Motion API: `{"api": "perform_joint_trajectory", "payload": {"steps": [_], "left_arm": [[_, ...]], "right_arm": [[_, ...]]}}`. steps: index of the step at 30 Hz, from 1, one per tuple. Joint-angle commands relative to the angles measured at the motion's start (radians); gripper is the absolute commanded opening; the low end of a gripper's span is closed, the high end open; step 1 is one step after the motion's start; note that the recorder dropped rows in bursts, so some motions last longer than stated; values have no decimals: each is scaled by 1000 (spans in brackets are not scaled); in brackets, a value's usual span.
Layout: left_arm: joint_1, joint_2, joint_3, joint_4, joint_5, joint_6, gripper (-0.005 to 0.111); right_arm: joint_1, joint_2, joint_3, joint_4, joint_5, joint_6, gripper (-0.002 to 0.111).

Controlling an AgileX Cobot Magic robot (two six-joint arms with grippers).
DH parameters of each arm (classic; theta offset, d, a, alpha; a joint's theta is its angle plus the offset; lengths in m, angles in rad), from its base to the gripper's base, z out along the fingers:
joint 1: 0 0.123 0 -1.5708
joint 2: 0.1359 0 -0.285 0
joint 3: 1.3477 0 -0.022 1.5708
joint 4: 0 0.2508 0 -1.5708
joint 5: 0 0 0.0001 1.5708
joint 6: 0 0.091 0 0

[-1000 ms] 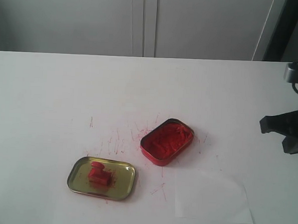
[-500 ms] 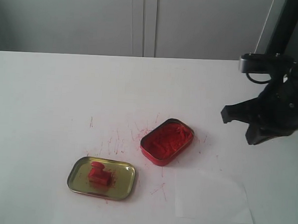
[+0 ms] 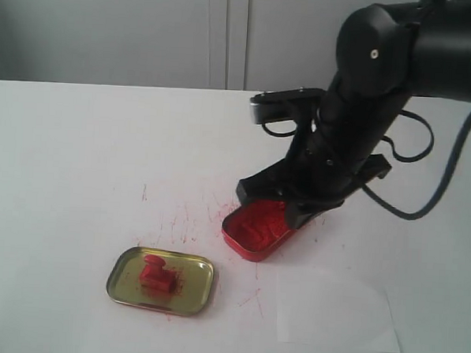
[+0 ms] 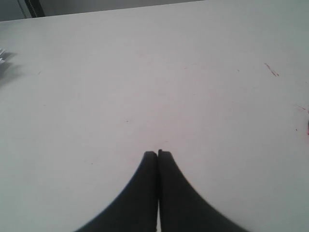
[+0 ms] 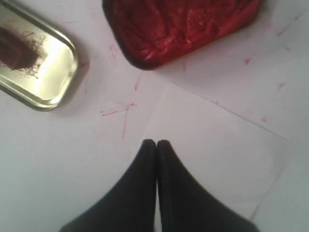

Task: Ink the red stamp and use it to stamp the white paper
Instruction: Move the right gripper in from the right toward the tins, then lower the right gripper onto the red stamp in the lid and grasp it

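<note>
The red stamp [image 3: 156,274] lies in the shallow gold lid [image 3: 207,264] at the front left; in the right wrist view it is a dark red blur [image 5: 13,50] at the frame's edge. The white paper [image 3: 335,308] lies flat at the front right and looks plain white. My right gripper [image 3: 285,213] hangs shut and empty over the far right end of the red ink tin [image 3: 243,250]. In the right wrist view, its tips [image 5: 156,142] sit above the paper's corner [image 5: 217,145], close to the tin [image 5: 178,24]. My left gripper [image 4: 157,152] is shut over bare table, outside the exterior view.
Red ink scratches mark the white table [image 3: 79,152] between the lid and the tin. The gold lid [image 5: 53,92] carries red smudges. A grey cabinet wall stands behind the table's far edge. The right arm's bulk covers the table behind the tin.
The right arm has swung in from the right edge toward the left and now hangs over the red tin. Stamp, lid, tin and paper have not moved.
</note>
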Motion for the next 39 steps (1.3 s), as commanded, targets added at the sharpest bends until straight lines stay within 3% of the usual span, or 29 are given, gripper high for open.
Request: {"api": "perform_joint_trajectory", "payload": {"steps": [1, 13, 27, 32, 39], "left_arm": [[-3, 0, 2, -6, -1, -4, 0], [-3, 0, 2, -6, -1, -4, 0], [-3, 0, 2, -6, -1, -4, 0], [-3, 0, 2, -6, -1, -4, 0], [-3, 0, 2, -6, -1, -4, 0]], "right_arm": [[66, 48, -60, 0, 9, 3, 0], [211, 207, -238, 0, 23, 6, 0], [298, 362, -436, 0, 72, -46, 0], [312, 404, -480, 0, 76, -176, 0], [339, 411, -481, -2, 69, -574, 0]]}}
